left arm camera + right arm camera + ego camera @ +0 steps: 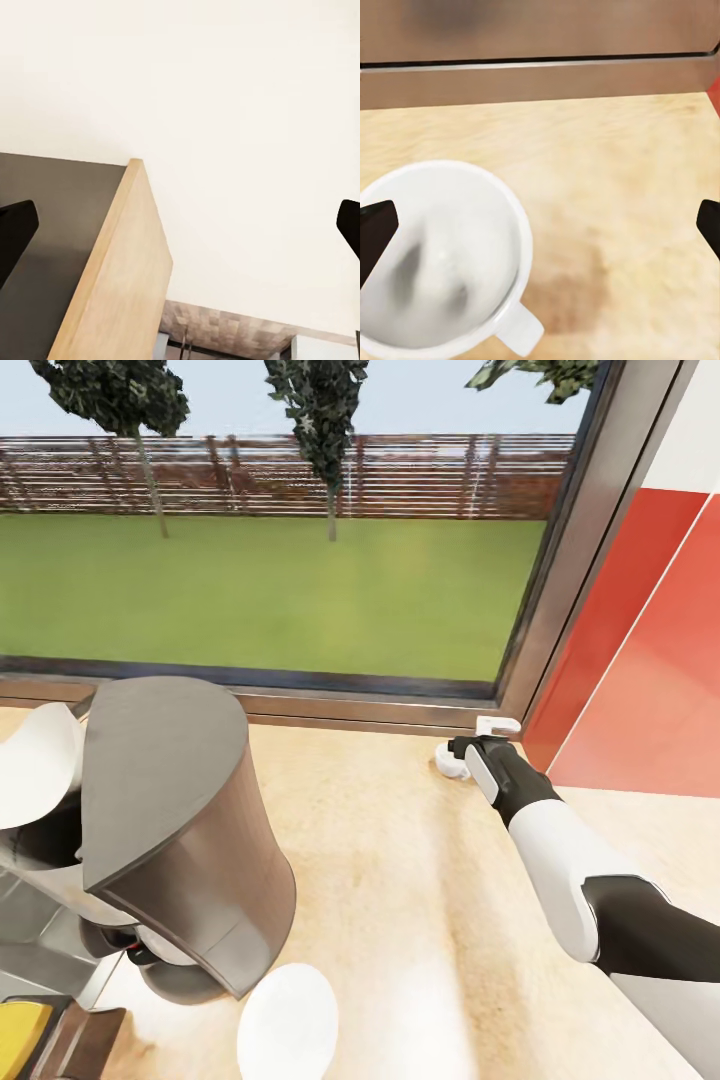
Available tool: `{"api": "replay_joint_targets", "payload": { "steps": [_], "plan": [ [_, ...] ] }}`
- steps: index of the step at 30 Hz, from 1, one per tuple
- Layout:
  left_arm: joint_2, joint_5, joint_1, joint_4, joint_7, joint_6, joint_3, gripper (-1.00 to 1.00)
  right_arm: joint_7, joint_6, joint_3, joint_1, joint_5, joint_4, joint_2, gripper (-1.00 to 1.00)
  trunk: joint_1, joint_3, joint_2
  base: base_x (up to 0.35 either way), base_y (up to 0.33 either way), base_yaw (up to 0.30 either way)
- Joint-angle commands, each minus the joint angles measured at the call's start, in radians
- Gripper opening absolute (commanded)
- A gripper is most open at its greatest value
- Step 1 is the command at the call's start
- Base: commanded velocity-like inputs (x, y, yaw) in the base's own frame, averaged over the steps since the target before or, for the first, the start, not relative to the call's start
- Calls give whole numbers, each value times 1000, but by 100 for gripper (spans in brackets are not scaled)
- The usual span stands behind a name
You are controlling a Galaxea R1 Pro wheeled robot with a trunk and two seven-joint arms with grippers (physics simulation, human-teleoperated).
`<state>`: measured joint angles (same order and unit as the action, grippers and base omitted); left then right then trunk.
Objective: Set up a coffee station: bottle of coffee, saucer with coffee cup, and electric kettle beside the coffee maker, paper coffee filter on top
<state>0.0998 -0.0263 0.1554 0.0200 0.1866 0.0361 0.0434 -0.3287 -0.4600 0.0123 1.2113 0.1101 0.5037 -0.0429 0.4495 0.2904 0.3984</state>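
Kitchen countertop [400, 880] bears coffee cup [439, 259] (right pincer [540, 225] wide, empty).

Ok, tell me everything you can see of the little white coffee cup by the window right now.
The tiny white glossy coffee cup stands upright and empty on the light beige wood-look countertop, close to the steel window frame and near the red wall panel. Its round mouth faces the right wrist camera, with a small stubby handle sticking out from its side. The right gripper hovers over it, dark fingertips spread wide, the left one over its mouth and the right one over bare worktop, without touching; the cup rests on bare worktop, not on a saucer.
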Motion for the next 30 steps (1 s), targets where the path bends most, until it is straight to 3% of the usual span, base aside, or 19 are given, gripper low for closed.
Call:
{"api": "replay_joint_targets", "payload": {
  "steps": [1, 30],
  "plan": [
    [0, -3, -1, 1, 3, 4, 4, 100, -7, -3, 1, 1, 10, 1, 0, 100, 1, 2, 2, 0, 0, 0],
    [0, -3, -1, 1, 4, 4, 4, 100, -8, 2, 0, 1, 11, -22, 2, 100, 1, 40, 2, 0, 0, 51]
  ]
}}
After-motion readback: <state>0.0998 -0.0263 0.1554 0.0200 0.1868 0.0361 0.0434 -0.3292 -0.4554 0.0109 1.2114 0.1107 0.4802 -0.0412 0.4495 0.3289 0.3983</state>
